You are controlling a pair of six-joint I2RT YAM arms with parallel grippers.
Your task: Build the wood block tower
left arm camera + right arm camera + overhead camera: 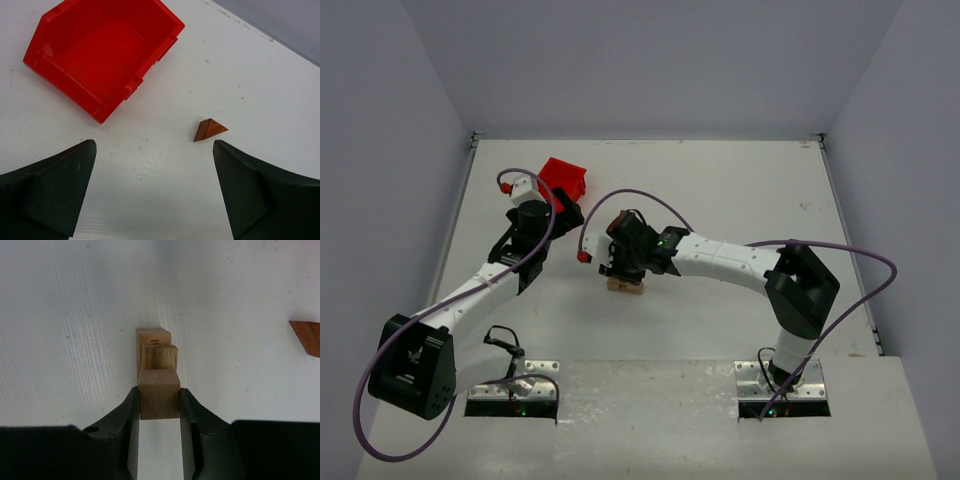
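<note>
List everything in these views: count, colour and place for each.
bin: one, red, far left part of the table.
triangular wedge: one, reddish-brown, lying on the table beside the bin, not touching it.
stacked blocks: two, pale tan, mid-table, one on the other.
held block: one, pale tan, directly over the stack; whether it touches the stack cannot be told.
table: one, white, under everything.
left gripper: one, black, open, hanging above the table just short of the wedge.
right gripper: one, black, shut on the held block.
</note>
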